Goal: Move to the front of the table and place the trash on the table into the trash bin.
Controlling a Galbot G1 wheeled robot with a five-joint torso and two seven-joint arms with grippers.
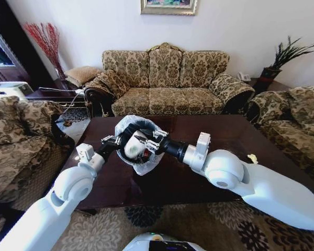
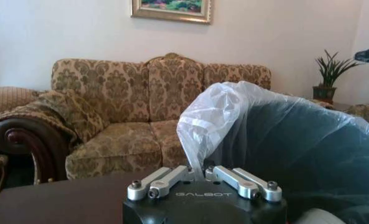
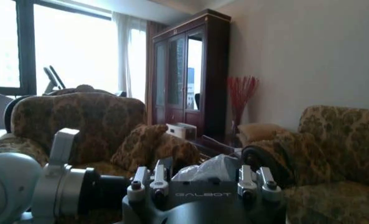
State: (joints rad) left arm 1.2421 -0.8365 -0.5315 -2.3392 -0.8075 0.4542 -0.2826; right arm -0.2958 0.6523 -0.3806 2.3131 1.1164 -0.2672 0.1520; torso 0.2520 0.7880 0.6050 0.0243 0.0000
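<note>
The black trash bin (image 1: 138, 144) with its translucent liner sits tilted over the middle of the dark wood worktop (image 1: 199, 178), held by the left gripper alone. The left gripper (image 1: 111, 141) is pinched onto the bin's liner rim, its fingers (image 2: 165, 179) pressed together on the plastic (image 2: 215, 116). The right gripper (image 1: 149, 140) reaches into the bin's mouth beside a white item; its fingers stand apart. A small pale scrap (image 1: 253, 157) lies near the worktop's right edge.
</note>
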